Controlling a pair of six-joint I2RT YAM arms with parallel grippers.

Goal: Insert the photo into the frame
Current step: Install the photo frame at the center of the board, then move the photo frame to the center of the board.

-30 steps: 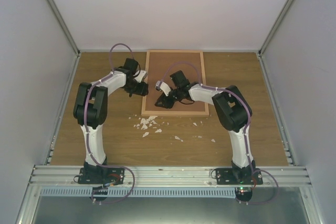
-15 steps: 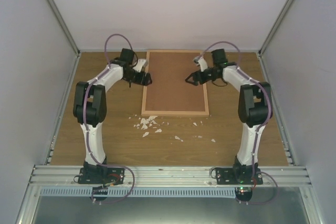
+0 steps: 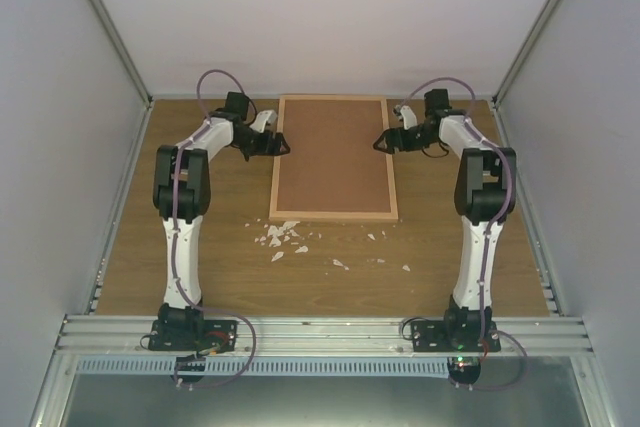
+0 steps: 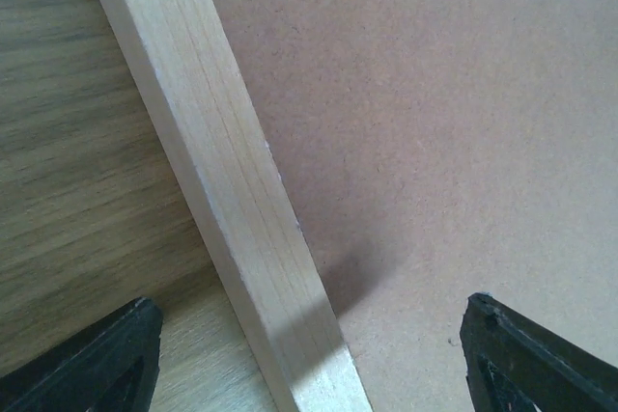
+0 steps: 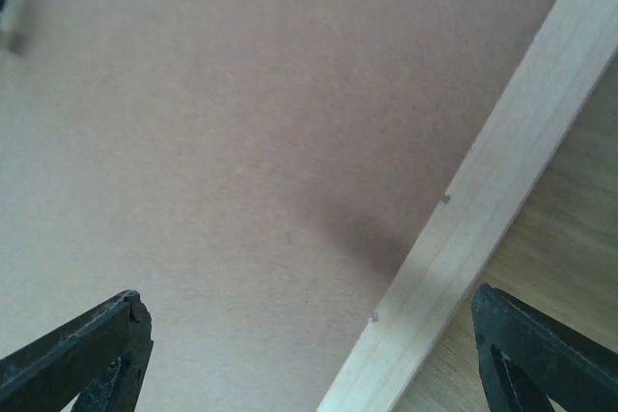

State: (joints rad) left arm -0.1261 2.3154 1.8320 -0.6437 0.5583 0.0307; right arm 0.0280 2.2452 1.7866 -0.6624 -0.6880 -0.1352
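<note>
The frame lies flat in the upper middle of the top view, its long side running up the picture. Its light wood rails enclose a plain brown backing board. Whether the photo sits beneath that board cannot be told — only the brown surface shows within the rails.

The left gripper hangs at the frame's left rail, in its upper half, and the right gripper hangs at the right rail, roughly level with it across the board. Both stand wide open and hold nothing.

In the left wrist view the pale rail runs from the top left down to the bottom centre, passing between the two dark fingers (one in each bottom corner). The left one is over the table and the right one over the board. The right wrist view mirrors this — the rail slants from the upper right to the bottom centre, with one finger over the board and the other over the table's wood grain. Whether any fingertip touches a rail cannot be told.

Below the frame's bottom rail, small white scraps lie scattered on the table, thickest near the frame's lower left corner.
</note>
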